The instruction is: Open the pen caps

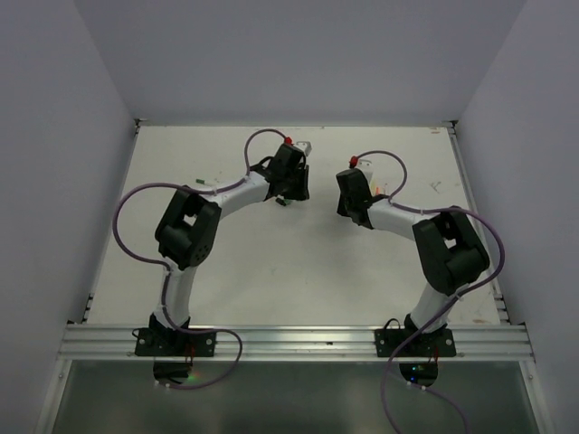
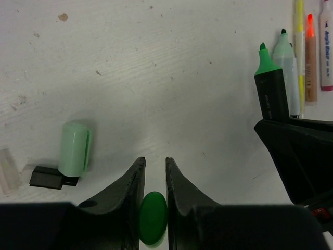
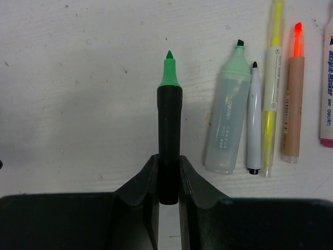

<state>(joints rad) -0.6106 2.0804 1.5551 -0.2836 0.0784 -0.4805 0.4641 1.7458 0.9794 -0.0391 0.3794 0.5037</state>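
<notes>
Left gripper (image 2: pixel 155 164) is clamped on the green cap (image 2: pixel 153 217). Right gripper (image 3: pixel 168 159) is pinched round the black marker (image 3: pixel 169 114), tip bare, so that one looks done. Pale green cap (image 2: pixel 74 147) lies off to the left, and the other pens (image 3: pixel 229 109) sit in a row right of the marker. Probably best to go low before letting go so nothing rolls.

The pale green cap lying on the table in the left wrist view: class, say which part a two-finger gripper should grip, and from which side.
Likely best: grip the pale green cap across its middle, coming down from above, fingers on its long sides. It lies flat on the table, and a black piece crowds its near end.
</notes>
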